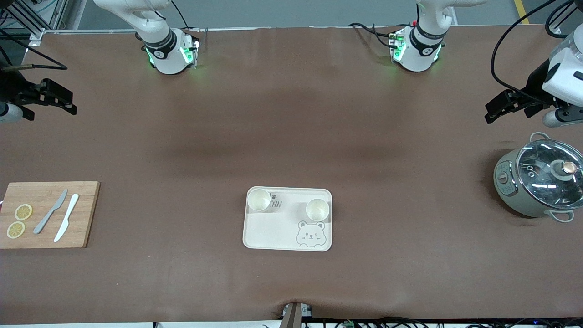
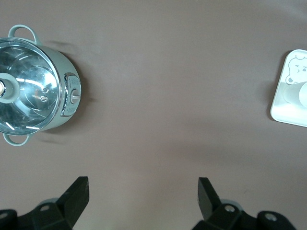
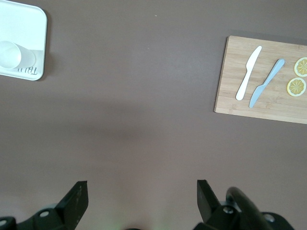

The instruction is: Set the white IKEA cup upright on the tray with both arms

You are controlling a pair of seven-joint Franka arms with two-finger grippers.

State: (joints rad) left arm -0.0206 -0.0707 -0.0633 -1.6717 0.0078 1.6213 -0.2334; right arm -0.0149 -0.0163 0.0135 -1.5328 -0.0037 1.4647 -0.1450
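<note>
Cream and flat, the tray (image 1: 273, 237) lies on the brown table (image 1: 291, 136) near the front camera, about midway between the two arms' ends. Two white cups stand upright on it, both on the half farther from the camera: one cup (image 1: 258, 199) in the corner toward the right arm's end, partly covering the grey lettering, the other cup (image 1: 317, 209) toward the left arm's end, just above the winking bear.

Toward the right arm's end lies a wooden cutting board (image 1: 82, 214) bearing a grey knife (image 1: 50, 212), a white knife (image 1: 66, 217) and two lemon slices (image 1: 19, 221). Toward the left arm's end stands a grey-green pot (image 1: 537, 182) with a glass lid.

Both grippers hang well apart from the tray. The right gripper (image 1: 63, 104) waits over bare table, with the cutting board nearer to the camera than the spot below it; its fingers (image 3: 76, 201) stand wide apart and hold nothing. The left gripper (image 1: 496, 109) waits over bare table just by the pot, its fingers (image 2: 79, 194) likewise spread and empty.
</note>
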